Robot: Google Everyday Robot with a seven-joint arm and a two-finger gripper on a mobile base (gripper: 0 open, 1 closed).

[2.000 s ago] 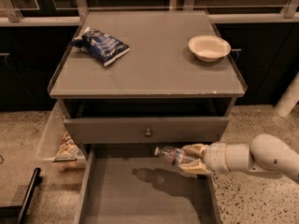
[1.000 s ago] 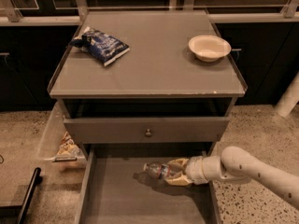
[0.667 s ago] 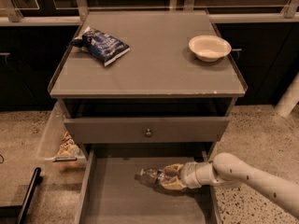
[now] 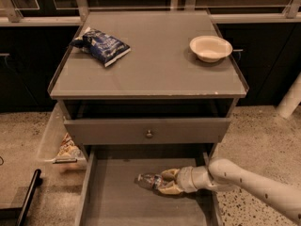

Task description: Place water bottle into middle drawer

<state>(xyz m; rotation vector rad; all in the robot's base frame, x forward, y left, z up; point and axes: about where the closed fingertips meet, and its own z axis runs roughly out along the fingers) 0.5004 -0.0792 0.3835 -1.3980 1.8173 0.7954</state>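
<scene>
The water bottle (image 4: 149,181), small and clear, lies on its side low inside the open middle drawer (image 4: 117,204), a wide grey box with a flat floor below the knobbed drawer front. My gripper (image 4: 165,181) reaches in from the right on a white arm and is opening around the bottle's right end. The bottle's cap end points left. The bottle sits at or just above the drawer floor; I cannot tell if it touches.
A blue snack bag (image 4: 102,45) and a white bowl (image 4: 210,47) lie on the cabinet top. The grey drawer front with a round knob (image 4: 149,133) is above the open drawer. A clear bin with a snack (image 4: 63,147) hangs at the cabinet's left.
My gripper has carried the bottle down and left, from in front of the drawer's right side to low inside the drawer near its floor.
</scene>
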